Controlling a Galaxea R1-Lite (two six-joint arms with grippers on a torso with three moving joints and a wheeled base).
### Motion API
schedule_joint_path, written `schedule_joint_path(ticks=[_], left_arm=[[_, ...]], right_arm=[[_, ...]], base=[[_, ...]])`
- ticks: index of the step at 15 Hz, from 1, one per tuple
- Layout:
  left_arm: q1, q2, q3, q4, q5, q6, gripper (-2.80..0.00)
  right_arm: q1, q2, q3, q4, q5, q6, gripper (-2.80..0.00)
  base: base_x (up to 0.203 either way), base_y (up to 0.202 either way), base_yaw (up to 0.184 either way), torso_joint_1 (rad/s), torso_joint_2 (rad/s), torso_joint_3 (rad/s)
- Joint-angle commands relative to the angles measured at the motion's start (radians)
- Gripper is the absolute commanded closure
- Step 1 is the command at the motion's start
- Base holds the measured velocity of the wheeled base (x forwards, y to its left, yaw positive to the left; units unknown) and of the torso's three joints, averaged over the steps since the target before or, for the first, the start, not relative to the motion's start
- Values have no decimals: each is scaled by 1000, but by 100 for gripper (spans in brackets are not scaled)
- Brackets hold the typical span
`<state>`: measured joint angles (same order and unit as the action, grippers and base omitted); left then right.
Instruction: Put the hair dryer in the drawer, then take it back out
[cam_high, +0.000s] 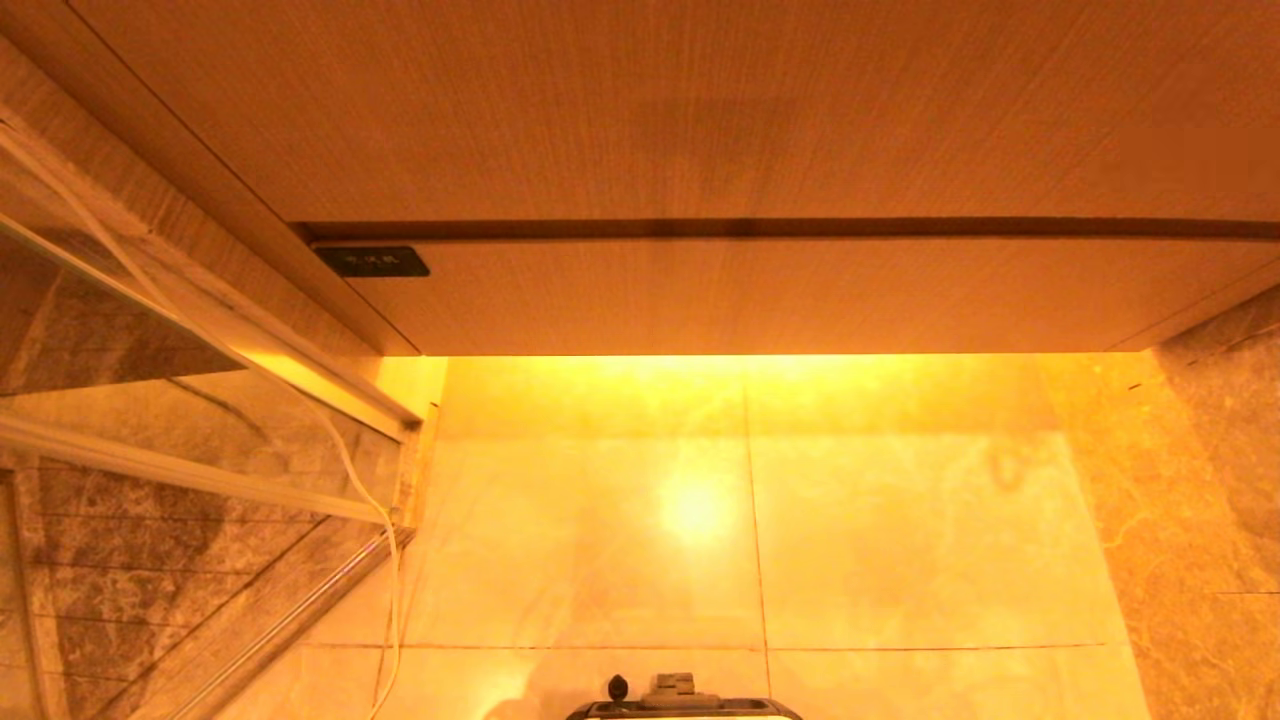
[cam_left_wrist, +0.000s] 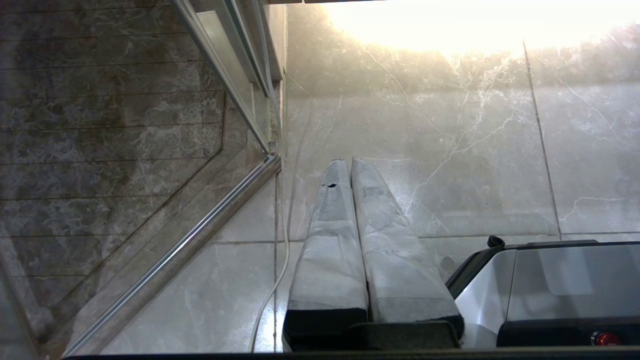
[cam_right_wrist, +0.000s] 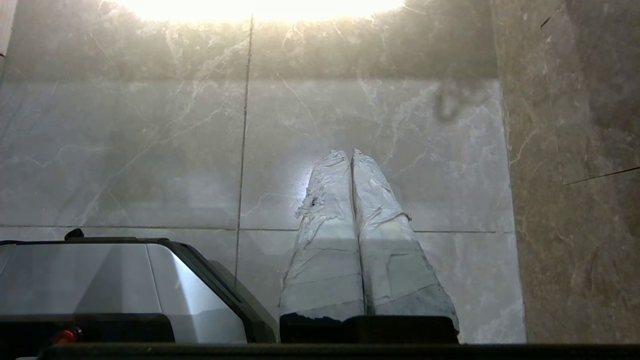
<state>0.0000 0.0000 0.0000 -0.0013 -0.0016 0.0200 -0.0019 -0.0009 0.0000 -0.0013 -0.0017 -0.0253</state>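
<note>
Looking down from the head camera, I see the drawer (cam_high: 760, 295) pushed closed under the wooden countertop (cam_high: 700, 100), with its small dark label (cam_high: 372, 262) at the left end of the front. Warm light falls from below the drawer onto the floor tiles (cam_high: 900, 540). Neither arm appears in this view; only the top of the robot base (cam_high: 683, 706) shows at the near edge. I do not see the hair dryer in any view, so I cannot tell where it is.

The wrist cameras show what the head camera does not. The left gripper (cam_left_wrist: 349, 162) hangs over the tiles, its two wrapped fingers (cam_left_wrist: 330, 240) pressed together and holding nothing. To its left stand a glass shower partition (cam_left_wrist: 125, 150) with a metal rail (cam_left_wrist: 200, 225) and a thin white cable (cam_left_wrist: 280, 260) along the floor; the grey base is on its right.

The right gripper (cam_right_wrist: 350, 154) also points at the floor with its fingers (cam_right_wrist: 385, 250) closed together and empty. A darker marble strip (cam_right_wrist: 575, 175) runs on its right side.
</note>
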Motion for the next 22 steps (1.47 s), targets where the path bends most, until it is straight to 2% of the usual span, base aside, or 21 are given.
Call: schedule_joint_path(ticks=[1,22], left_arm=[[0,0,2,0,0,0,0],[0,0,2,0,0,0,0]], right_arm=[[0,2,0,0,0,-1,0],[0,2,0,1,0,-5,0]], base=[[0,0,0,0,0,0],[0,0,0,0,0,0]])
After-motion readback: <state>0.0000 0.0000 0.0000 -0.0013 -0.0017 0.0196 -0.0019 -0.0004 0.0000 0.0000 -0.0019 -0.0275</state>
